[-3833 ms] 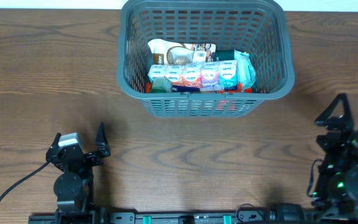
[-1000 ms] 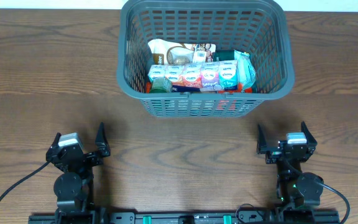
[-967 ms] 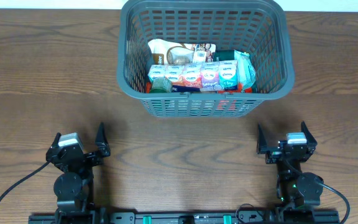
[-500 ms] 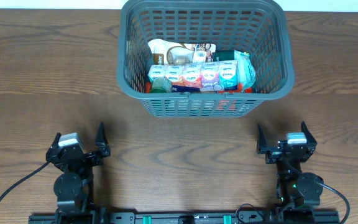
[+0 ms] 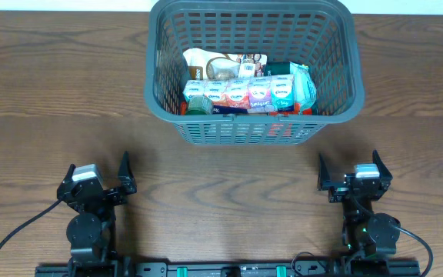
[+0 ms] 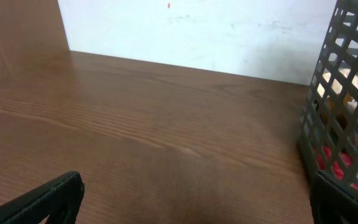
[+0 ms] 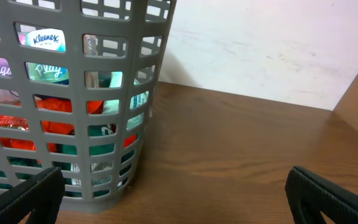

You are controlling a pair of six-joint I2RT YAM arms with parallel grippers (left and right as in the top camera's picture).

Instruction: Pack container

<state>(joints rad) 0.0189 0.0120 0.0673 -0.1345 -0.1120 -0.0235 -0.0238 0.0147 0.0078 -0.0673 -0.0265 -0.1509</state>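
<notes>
Seemingly packed: container (image 5: pixel 244 132) at twelve o'clock, tissue packets (image 5: pixel 241 92) inside; left gripper (image 5: pixel 98 173) at seven, right gripper (image 5: pixel 350 168) at five o'clock, both spread and empty (well apart from it); best to rest there, jaws wide, nudging nothing.

The basket (image 5: pixel 237 132) is blocking the far middle of the bench (image 5: pixel 52 92) — open wood is stretching beside and before it.
</notes>
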